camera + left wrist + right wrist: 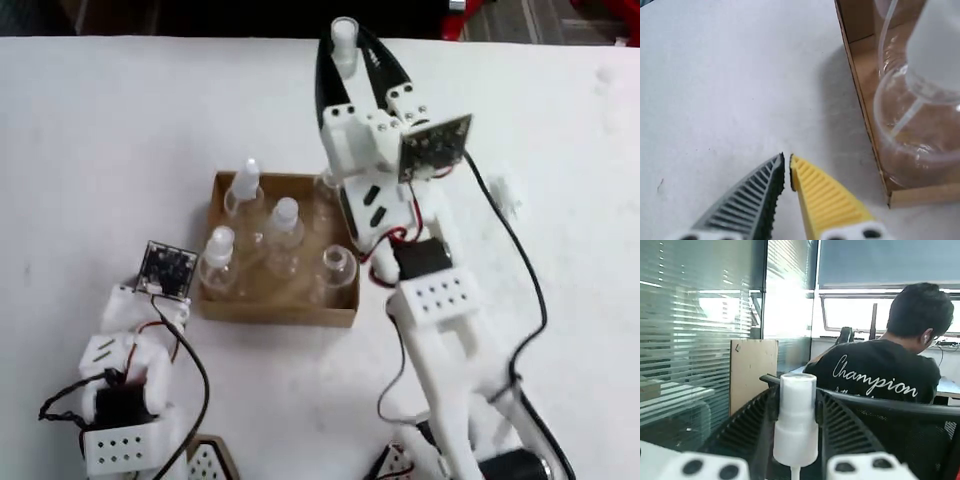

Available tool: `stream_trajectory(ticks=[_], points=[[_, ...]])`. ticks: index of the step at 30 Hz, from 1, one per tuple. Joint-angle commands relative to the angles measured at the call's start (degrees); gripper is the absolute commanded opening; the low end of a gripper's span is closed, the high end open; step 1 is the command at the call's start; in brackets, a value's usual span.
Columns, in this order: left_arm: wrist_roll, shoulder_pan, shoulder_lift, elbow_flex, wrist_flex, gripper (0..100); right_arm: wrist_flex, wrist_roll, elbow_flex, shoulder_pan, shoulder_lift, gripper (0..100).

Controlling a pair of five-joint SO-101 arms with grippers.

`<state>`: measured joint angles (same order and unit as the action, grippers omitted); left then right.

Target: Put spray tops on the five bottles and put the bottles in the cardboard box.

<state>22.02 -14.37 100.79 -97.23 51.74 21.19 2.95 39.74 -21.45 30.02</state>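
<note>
The cardboard box [225, 300] sits mid-table. Three clear bottles with white spray tops stand in it [245, 187] [285, 222] [218, 250], and a topless bottle [337, 266] stands in its near right corner. Another bottle [324, 184] is partly hidden behind the right arm at the box's far right corner. My right gripper [350, 45] [796, 390] is raised beyond the box, shut on a white spray top [345, 38] [796, 415] with its tube hanging down. My left gripper [787, 162] is shut on nothing, over bare table just left of the box [865, 100].
The left arm [135, 330] rests at the near left, the right arm [440, 300] runs along the box's right side with its cables [520, 260]. White tabletop [110, 130] stretches left of and behind the box. A small clear object [510, 195] lies at the right.
</note>
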Motion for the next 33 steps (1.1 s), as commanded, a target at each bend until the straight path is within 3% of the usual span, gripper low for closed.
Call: stream_trajectory(ticks=[1, 33], points=[[0.62, 0.75, 0.31, 0.09, 0.35, 2, 6.29, -0.62, -0.26, 0.75, -3.74, 1.6], [0.62, 0.75, 0.31, 0.09, 0.35, 2, 6.55, -0.62, 10.46, 0.66, -3.74, 1.6]])
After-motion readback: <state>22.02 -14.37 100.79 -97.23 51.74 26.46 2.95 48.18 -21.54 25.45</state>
